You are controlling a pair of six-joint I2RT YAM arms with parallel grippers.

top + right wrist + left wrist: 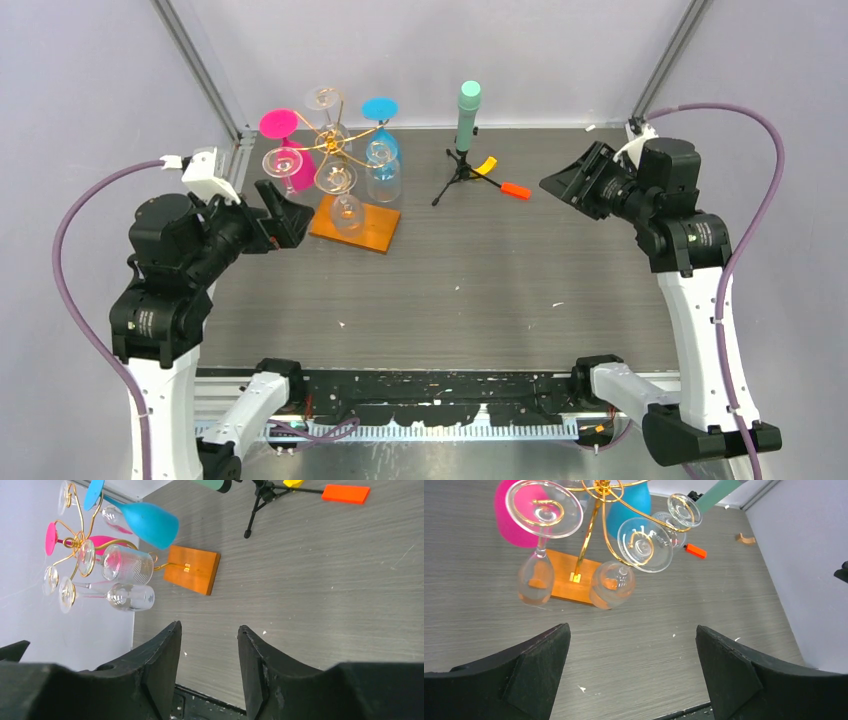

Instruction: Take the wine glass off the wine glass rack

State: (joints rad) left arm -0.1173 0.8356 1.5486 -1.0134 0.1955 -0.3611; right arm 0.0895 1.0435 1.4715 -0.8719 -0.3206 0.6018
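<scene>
Left gripper (288, 212), jaws wide and empty, we list beside the wine glass rack (370, 226), nearest its clear wine glass (283, 163); right gripper (570, 183) parted, empty, well apart.

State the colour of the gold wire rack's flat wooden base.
Orange-brown wooden base; right wrist view shows it best.

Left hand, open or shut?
Open and empty: the left hand has its fingers wide apart, only table between them, short of the wine glass rack.

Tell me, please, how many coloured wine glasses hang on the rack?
2. Seen from above, the pink glass hangs at the rack's left, the blue glass at its right. None seems hidden.
</scene>
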